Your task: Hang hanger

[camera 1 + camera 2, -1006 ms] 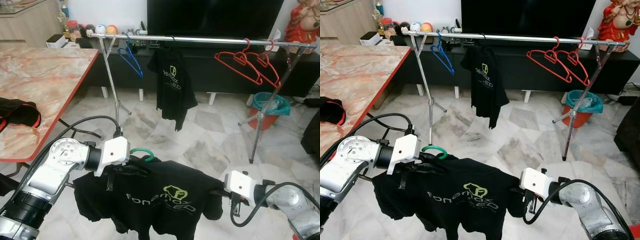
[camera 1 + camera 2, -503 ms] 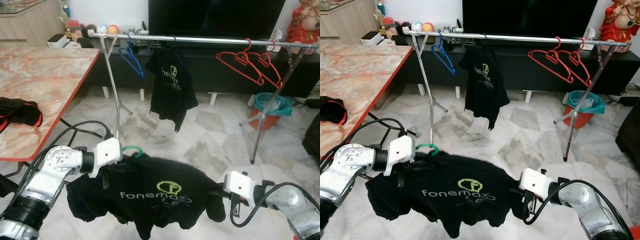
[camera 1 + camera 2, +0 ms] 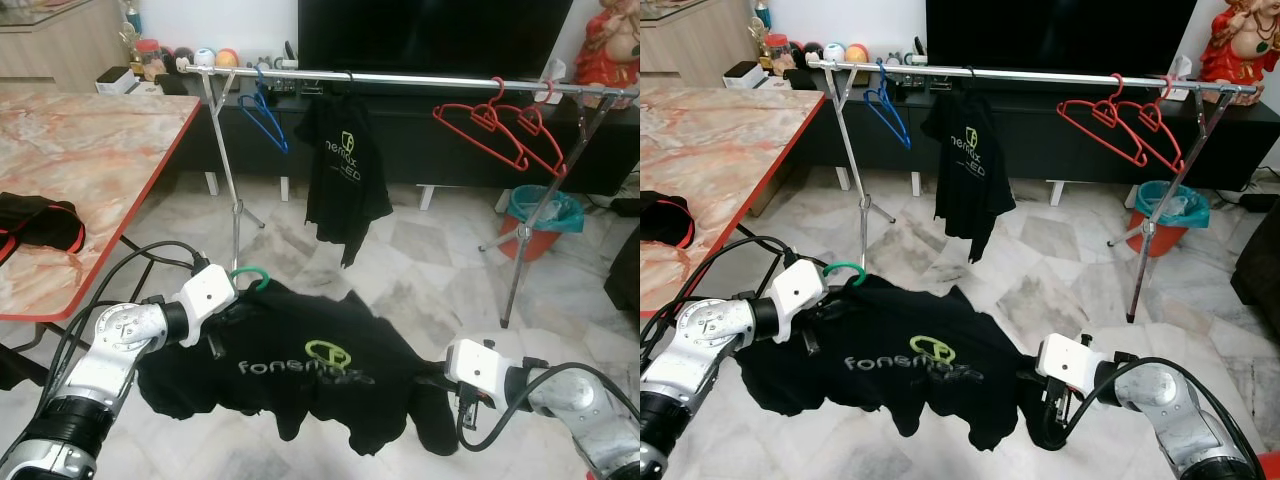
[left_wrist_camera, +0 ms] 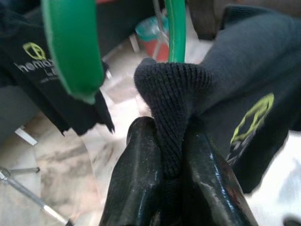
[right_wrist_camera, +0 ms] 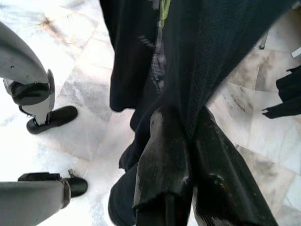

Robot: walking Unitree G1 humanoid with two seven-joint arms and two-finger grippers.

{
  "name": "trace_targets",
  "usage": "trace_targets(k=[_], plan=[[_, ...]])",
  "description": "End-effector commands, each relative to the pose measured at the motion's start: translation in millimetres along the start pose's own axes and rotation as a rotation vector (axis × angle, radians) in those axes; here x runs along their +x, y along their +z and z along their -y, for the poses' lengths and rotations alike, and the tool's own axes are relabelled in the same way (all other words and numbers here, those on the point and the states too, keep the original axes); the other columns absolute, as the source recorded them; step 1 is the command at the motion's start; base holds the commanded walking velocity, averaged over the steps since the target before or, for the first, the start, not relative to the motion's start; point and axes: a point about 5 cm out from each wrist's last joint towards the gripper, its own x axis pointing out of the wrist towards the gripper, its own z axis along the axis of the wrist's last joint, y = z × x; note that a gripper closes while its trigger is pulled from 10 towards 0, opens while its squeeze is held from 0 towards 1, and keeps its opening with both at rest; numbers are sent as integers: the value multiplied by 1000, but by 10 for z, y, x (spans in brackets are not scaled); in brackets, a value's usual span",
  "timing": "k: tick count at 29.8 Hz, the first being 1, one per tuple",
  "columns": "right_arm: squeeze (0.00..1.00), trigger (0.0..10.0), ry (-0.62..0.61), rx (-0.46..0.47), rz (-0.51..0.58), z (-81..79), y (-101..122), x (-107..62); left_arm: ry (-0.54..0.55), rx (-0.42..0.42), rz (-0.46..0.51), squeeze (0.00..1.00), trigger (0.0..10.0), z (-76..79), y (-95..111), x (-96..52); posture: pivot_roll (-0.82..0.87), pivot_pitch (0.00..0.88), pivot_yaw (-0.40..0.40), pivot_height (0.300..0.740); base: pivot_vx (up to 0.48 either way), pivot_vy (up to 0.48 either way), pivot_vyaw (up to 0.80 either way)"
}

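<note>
A black t-shirt (image 3: 300, 360) with a green logo hangs on a green hanger, stretched between my two grippers low over the floor. The hanger's green hook (image 3: 250, 275) pokes out of the collar. My left gripper (image 4: 171, 129) is shut on the knit collar right under that hook (image 4: 70, 47). On the other side, my right gripper (image 5: 188, 117) is shut on the shirt's far shoulder fabric. Beyond stands the silver clothes rail (image 3: 420, 79), carrying a blue hanger (image 3: 262, 115), a hung black t-shirt (image 3: 345, 165) and red hangers (image 3: 500, 125).
A marble-topped table with a red edge (image 3: 90, 170) stands at the left, with a black cloth (image 3: 35, 225) on it. A teal-lined orange bin (image 3: 540, 215) sits by the rail's right leg. A dark TV unit (image 3: 430, 140) runs behind the rail.
My left gripper has carried the collar and green hook to the left. The shirt has swung flatter and its hem sits higher. The right gripper has hardly moved.
</note>
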Motion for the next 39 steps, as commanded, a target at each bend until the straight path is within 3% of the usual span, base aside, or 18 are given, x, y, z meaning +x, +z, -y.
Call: trace_targets(k=[1,4,8,12,18,19,20,21,24,26,28,29,33,35,36,38,39], plan=[[0,0,15,12,-36,-30,-68,-33,198,-39,126,0,10000,-311,220,-101,12,5,-27,740,0,0,0],[0,0,20,12,-43,-40,-82,-42,264,-85,178,0,10000,-388,270,-111,12,7,-28,740,0,0,0],[0,0,19,17,-42,-44,-82,-34,259,-177,261,0,10000,-417,366,-125,14,6,-27,740,0,0,0],[0,0,25,19,-38,-62,-74,-13,319,-241,321,0,10000,-513,446,-153,18,8,-28,740,0,0,0],[0,0,26,20,-37,-73,-76,-5,508,-366,387,0,10000,-737,502,-213,19,8,-28,740,0,0,0],[0,0,24,20,-38,-71,-74,-7,538,-455,396,0,10000,-755,474,-203,18,8,-27,740,0,0,0],[0,0,18,20,-38,-65,-75,-10,531,-491,408,0,10000,-741,467,-189,17,9,-27,740,0,0,0],[0,0,13,21,-38,-55,-74,-14,490,-516,420,0,10000,-701,471,-166,17,8,-26,740,0,0,0],[0,0,11,21,-37,-51,-73,-17,333,-434,397,0,10000,-545,516,-120,16,10,-25,740,0,0,0],[0,0,11,21,-37,-54,-75,-25,259,-466,402,0,10000,-474,544,-94,18,9,-25,740,0,0,0],[0,0,7,24,-43,-53,-93,-38,6,-484,402,0,10000,-273,630,-93,18,8,-25,740,0,0,0],[0,0,6,24,-46,-55,-100,-43,-182,-463,355,0,10000,-99,644,-133,19,8,-25,740,0,0,0],[0,0,7,23,-50,-52,-106,-47,-464,-394,180,0,10000,203,511,-282,18,7,-23,740,0,0,0],[0,0,7,22,-51,-50,-106,-48,-484,-389,168,0,10000,222,494,-305,18,7,-23,740,0,0,0],[0,0,5,25,-50,-47,-107,-49,-490,-432,199,0,10000,217,519,-325,20,5,-24,740,0,0,0],[0,0,6,24,-52,-48,-109,-50,-461,-440,219,0,10000,187,539,-318,21,7,-25,740,0,0,0],[0,0,10,24,-52,-53,-113,-50,-393,-454,260,0,10000,106,579,-309,22,5,-27,740,0,0,0]])
